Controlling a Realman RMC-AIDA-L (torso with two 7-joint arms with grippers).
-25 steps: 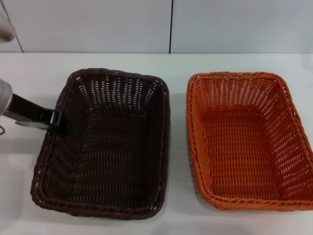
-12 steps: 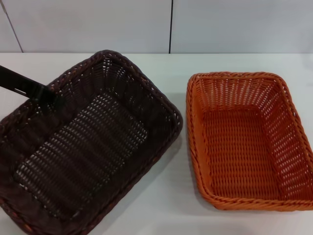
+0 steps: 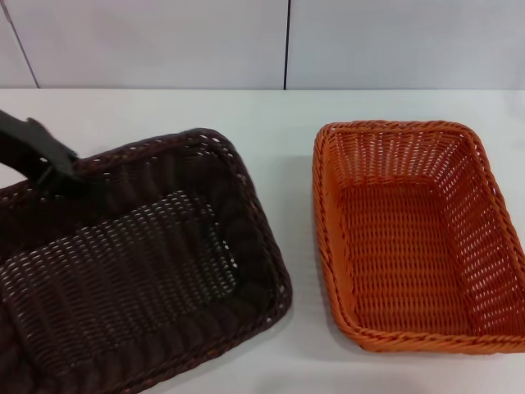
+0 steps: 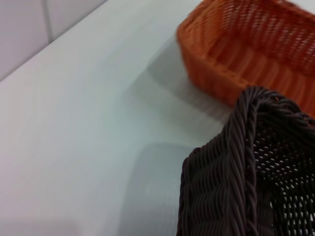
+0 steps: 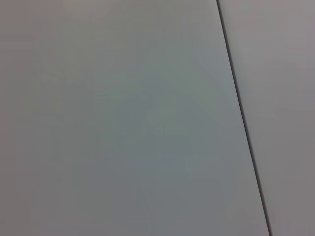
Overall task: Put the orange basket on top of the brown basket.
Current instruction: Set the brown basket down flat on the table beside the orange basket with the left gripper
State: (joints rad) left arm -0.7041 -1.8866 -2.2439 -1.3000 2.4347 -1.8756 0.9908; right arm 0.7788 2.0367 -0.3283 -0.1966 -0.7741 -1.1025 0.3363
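The orange basket (image 3: pixel 414 238) sat flat on the white desk (image 3: pixel 287 131) at the right of the head view, its open top upward and nothing inside it. In the left wrist view its near corner (image 4: pixel 236 54) showed beyond the brown rim, with bare desk between the two.

The brown basket (image 3: pixel 131 271) was on the left side, only a little apart from the orange one. It was turned at an angle and tilted, its far-left rim raised, so that it filled the lower left corner of the head view and ran past the edge. Its braided rim (image 4: pixel 246 147) stood close before the left wrist camera, off the desk surface.

The left gripper (image 3: pixel 61 176) was clamped on the brown basket's far-left rim, its dark fingers closed over the braid.

The right gripper was out of sight in every view; the right wrist camera faced only a plain grey wall panel (image 5: pixel 123 123) with a dark seam.
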